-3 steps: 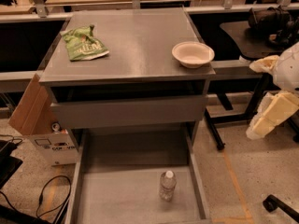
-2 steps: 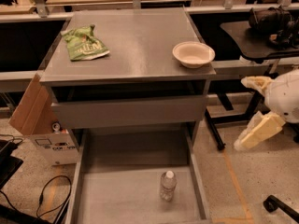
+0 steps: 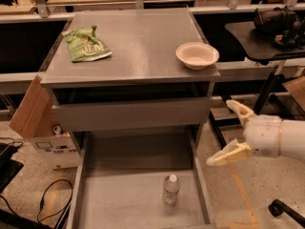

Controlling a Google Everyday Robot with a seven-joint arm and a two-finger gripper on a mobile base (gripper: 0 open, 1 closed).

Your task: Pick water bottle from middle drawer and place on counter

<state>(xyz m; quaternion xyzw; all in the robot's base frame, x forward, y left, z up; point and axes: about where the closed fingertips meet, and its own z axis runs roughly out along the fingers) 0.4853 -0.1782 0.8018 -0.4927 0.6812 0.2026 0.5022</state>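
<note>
The water bottle (image 3: pixel 170 189), small and clear with a white cap, stands upright on the flat bottom of the pulled-out middle drawer (image 3: pixel 119 199), towards its right side. The counter (image 3: pixel 131 44) is the brushed grey top of the cabinet above. My gripper (image 3: pixel 227 132) is at the right, outside the drawer's right wall, above and to the right of the bottle. Its two cream fingers (image 3: pixel 228 154) are spread wide apart and hold nothing.
A white bowl (image 3: pixel 197 55) sits at the counter's right edge and a green snack bag (image 3: pixel 86 44) at its left. A drawer with a plain grey front (image 3: pixel 131 113) is above the open one. A cardboard box (image 3: pixel 40 128) and cables are on the left, a dark side table (image 3: pixel 267 37) on the right.
My gripper has moved down and to the left, from beside the counter's height towards the open drawer, and turned so its fingers point left. The bottle has not moved.
</note>
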